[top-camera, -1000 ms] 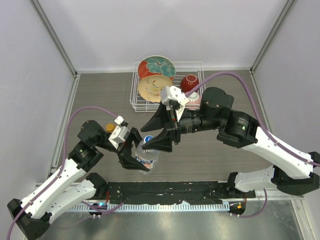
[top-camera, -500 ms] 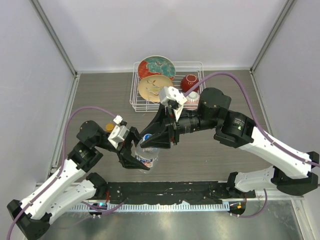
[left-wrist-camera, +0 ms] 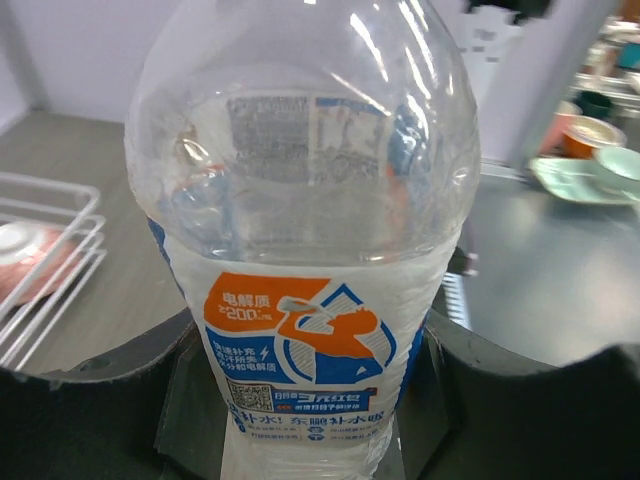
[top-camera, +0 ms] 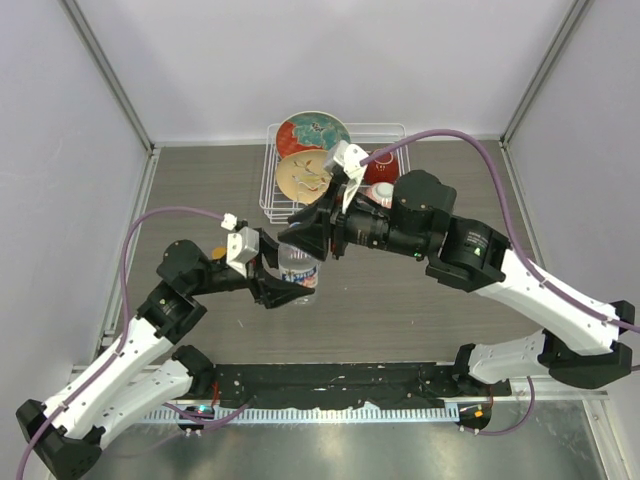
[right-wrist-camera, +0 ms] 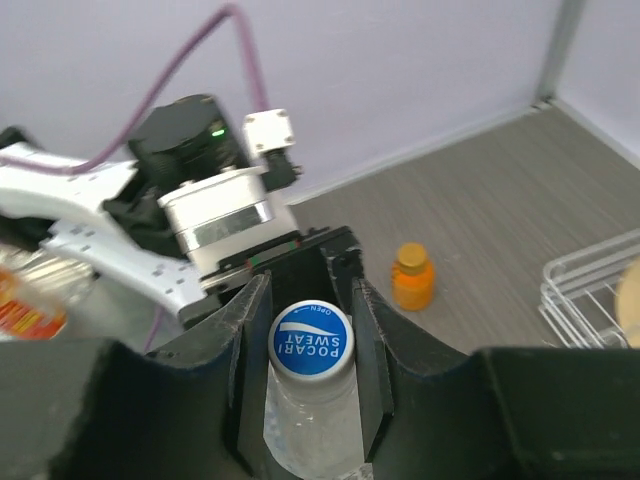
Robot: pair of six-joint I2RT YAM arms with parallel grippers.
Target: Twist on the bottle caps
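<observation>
The clear water bottle (left-wrist-camera: pixel 310 200) with a white-blue label stands upright in my left gripper (left-wrist-camera: pixel 310 350), which is shut on its lower body. In the top view the bottle (top-camera: pixel 299 274) is at centre left, with my left gripper (top-camera: pixel 283 287) beside it. A white cap with a blue top (right-wrist-camera: pixel 312 340) sits on the bottle's neck. My right gripper (right-wrist-camera: pixel 312 335) reaches in from the side, its fingers (right-wrist-camera: pixel 250 340) pressed on both sides of the cap. The squat orange bottle (right-wrist-camera: pixel 412 278) stands on the table behind with an orange cap (right-wrist-camera: pixel 411 255) on it. It is mostly hidden in the top view.
A white wire dish rack (top-camera: pixel 400 128) stands at the back centre with two patterned plates (top-camera: pixel 313 135) and a red bowl (top-camera: pixel 378 165). The rack's edge also shows in the left wrist view (left-wrist-camera: pixel 40 240). Grey walls close off the left, right and back.
My left gripper has moved the clear bottle away from the near edge and set it more upright. My right gripper was wide open and has moved toward the back and closed on the cap.
</observation>
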